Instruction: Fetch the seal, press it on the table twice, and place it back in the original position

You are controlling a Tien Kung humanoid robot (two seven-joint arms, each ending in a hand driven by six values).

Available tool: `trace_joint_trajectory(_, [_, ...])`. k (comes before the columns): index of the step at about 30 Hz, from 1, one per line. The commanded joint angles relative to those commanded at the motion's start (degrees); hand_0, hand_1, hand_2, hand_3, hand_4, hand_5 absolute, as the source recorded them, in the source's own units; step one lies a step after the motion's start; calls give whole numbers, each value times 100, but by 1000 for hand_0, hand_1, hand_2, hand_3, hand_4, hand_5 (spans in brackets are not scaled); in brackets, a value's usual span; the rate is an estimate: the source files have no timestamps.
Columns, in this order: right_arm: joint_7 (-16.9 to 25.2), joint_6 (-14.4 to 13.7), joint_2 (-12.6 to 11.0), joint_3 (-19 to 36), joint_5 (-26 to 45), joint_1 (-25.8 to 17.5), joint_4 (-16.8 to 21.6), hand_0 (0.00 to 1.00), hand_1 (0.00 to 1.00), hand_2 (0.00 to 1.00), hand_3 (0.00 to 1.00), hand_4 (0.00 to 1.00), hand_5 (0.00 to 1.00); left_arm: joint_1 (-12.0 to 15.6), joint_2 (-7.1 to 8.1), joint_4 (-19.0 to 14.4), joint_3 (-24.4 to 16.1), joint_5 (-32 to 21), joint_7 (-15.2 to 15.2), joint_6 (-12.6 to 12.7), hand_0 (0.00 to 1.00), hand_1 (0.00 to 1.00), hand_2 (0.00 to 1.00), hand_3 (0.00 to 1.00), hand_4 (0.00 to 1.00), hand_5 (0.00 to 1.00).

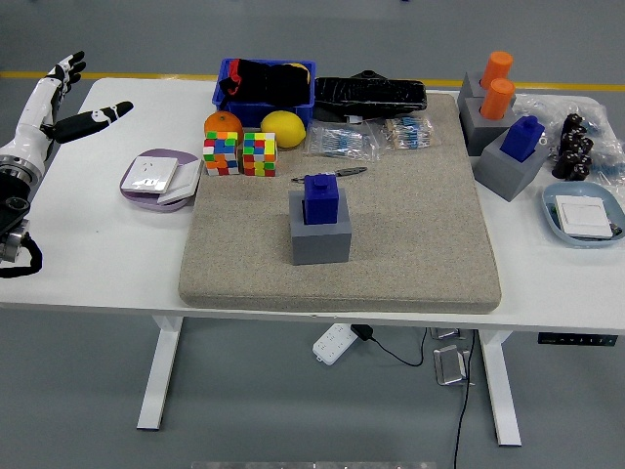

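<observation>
A dark blue seal [321,197] stands upright on a grey block base [319,235] in the middle of the beige mat [391,244]. Nothing touches it. My left hand [70,103] is far off at the picture's left edge, over the table's far left corner, white fingers spread and holding nothing. The right arm does not show.
Two colour cubes [240,153], an orange [223,123] and a lemon [282,128] sit left of the mat's far edge, by a blue bin [266,86]. A pen [332,175] lies behind the seal. More seals on grey blocks [508,156] stand at right, beside a blue dish [582,214].
</observation>
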Motion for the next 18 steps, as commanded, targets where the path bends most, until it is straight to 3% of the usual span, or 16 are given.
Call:
trace_joint_trajectory(6, [-19,-14,-8,7,-10,18,-15,832,742,735,710,818,598,48,90,32,-72,37,19,2,998,992,992,997,955,317])
trace_joint_trajectory(18, [-33,-15,-19,-44,30,67,-17,833,741,735,710,817,601,24,116,-30,-41,99,35,12,998,986,989,995,944,324])
